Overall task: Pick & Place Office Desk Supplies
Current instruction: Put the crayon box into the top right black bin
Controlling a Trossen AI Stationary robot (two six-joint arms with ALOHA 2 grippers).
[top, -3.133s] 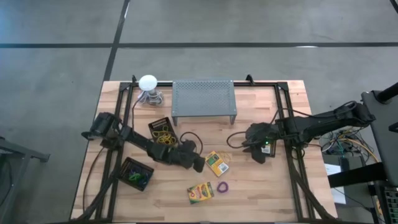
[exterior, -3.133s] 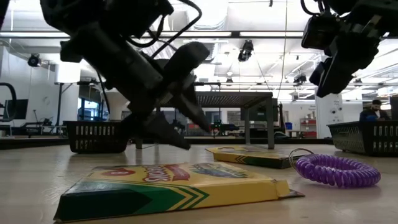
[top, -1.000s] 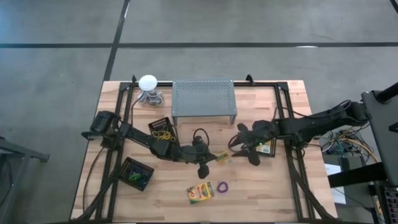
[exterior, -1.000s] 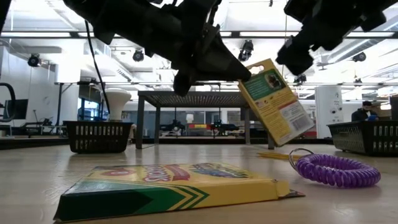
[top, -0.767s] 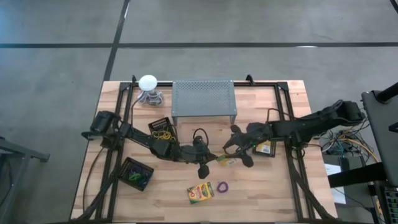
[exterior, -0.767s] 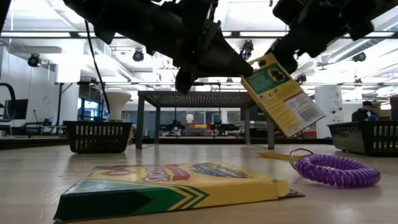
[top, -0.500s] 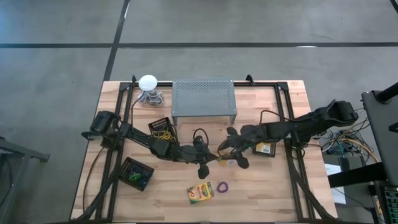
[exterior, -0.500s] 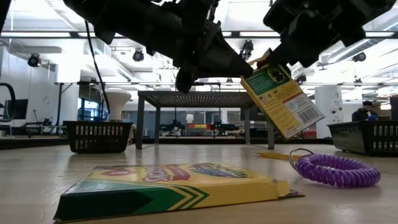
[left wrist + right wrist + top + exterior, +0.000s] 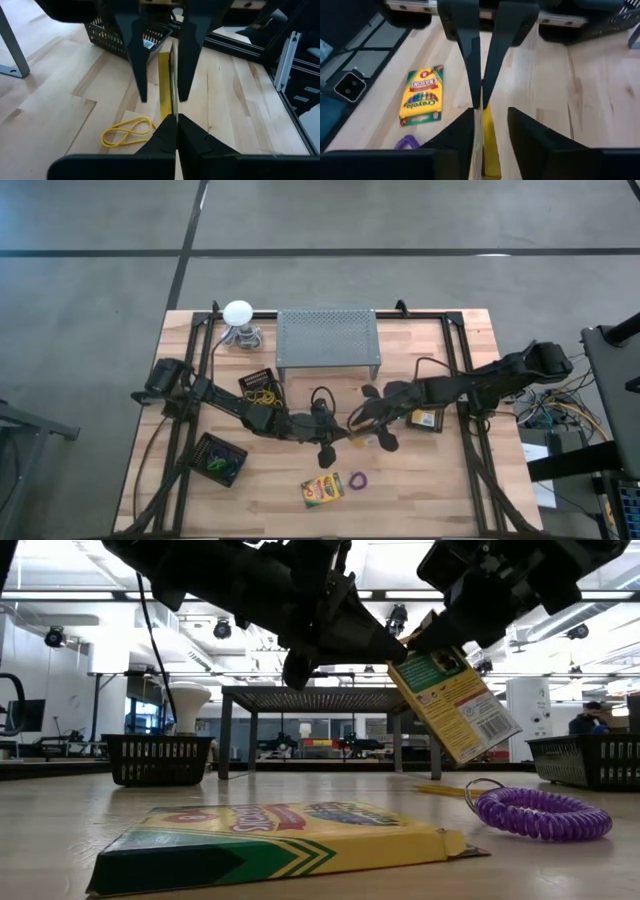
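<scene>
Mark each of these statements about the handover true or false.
1. The lifted crayon box hangs in the air, clear of the table. True.
2. The left gripper is open. False: it is shut on the lifted crayon box's thin edge.
3. The right gripper has one finger on either side of that box, with gaps showing. True.
4. The purple coil lies in a black basket. False: it lies on the table beside the flat crayon box.
5. A crayon box rests on top of the grey stand. False: nothing shows on its top.
</scene>
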